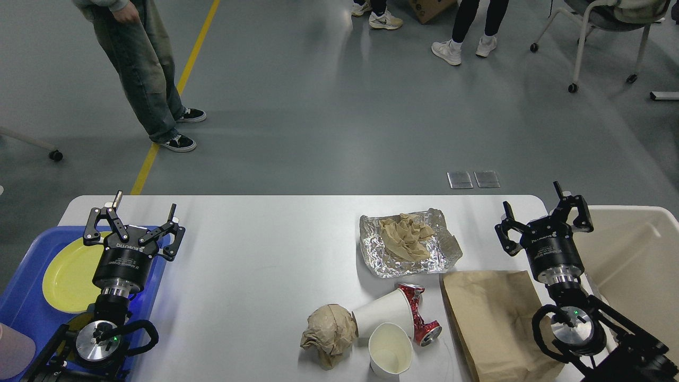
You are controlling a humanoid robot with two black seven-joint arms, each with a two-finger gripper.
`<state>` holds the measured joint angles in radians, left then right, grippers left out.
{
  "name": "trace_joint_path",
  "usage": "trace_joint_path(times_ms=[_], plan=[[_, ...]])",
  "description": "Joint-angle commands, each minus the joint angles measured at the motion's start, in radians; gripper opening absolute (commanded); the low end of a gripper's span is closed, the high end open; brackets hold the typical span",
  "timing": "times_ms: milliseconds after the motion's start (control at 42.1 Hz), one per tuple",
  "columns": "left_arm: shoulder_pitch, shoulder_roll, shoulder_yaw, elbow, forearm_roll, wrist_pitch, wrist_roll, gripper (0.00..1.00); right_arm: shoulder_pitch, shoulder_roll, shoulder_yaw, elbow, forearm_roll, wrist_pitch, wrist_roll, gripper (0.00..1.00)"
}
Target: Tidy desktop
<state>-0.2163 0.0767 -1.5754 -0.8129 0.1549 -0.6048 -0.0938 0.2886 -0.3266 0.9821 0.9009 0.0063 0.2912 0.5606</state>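
The white desktop (265,254) fills the lower half of the head view. On it lie a sheet of foil (408,243) with crumpled brown paper, a crushed red can (419,313), two white paper cups, one tipped (383,313) and one upright (390,349), a brown paper ball (329,333) and a flat brown paper bag (496,323). My left gripper (142,204) hangs open over the table's left edge, holding nothing. My right gripper (531,200) stands open at the right edge, above the bag, also holding nothing.
A blue tray (26,302) with a yellow plate (69,270) sits at the left under my left arm. A cream bin (636,254) stands off the right edge. People's legs, a chair and a box are on the floor beyond.
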Motion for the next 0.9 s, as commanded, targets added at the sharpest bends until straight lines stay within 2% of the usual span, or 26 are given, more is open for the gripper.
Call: trace_joint_path(times_ms=[0, 238, 428, 665, 879], plan=[[0.000, 0.000, 0.000, 0.000, 0.000, 0.000, -0.001, 0.96, 0.014, 0.000, 0.041, -0.022, 0.001, 0.000, -0.001, 1.00], [0.000, 0.000, 0.000, 0.000, 0.000, -0.001, -0.001, 0.96, 0.000, -0.026, 0.190, -0.019, 0.015, 0.022, -0.010, 1.00], [0.000, 0.000, 0.000, 0.000, 0.000, -0.001, 0.000, 0.96, -0.002, -0.095, 0.101, -0.030, 0.018, 0.009, -0.060, 1.00], [0.000, 0.000, 0.000, 0.000, 0.000, -0.001, 0.000, 0.96, -0.005, -0.124, 0.069, -0.031, 0.017, 0.008, -0.113, 1.00], [0.000, 0.000, -0.002, 0.000, 0.000, -0.001, 0.000, 0.96, -0.020, -0.124, 0.035, -0.048, 0.017, -0.004, -0.116, 1.00]])
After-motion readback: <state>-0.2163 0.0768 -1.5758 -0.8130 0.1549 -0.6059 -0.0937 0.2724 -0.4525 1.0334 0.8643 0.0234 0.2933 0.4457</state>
